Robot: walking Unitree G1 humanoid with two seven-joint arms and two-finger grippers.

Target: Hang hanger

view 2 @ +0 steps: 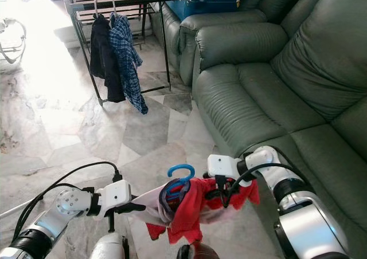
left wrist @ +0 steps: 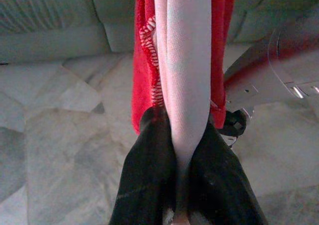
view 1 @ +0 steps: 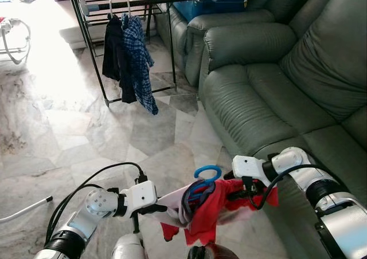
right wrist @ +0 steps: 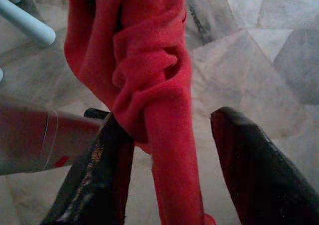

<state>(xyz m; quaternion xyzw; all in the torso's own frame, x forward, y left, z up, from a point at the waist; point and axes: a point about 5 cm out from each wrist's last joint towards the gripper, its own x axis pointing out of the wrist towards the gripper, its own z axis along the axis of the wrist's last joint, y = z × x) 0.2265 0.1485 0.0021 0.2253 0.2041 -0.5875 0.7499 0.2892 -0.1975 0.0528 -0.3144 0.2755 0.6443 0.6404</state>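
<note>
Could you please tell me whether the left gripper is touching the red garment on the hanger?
Touching. The left wrist view shows the left gripper with its jaws pinched shut on the pale and red garment, no gap.

A pale marble floor (view 1: 69, 127) of irregular grey-veined slabs spreads ahead of the hands, washed by strong daylight at its far side. Close beside the right hand stands a dark green leather sofa (view 1: 298, 81), and a second one (view 1: 229, 18) sits farther off. Well beyond the left hand stands a black drying rack (view 1: 92, 35) with a dark garment (view 1: 114, 53) and a blue plaid shirt (view 1: 139, 58) hanging from it.
</note>
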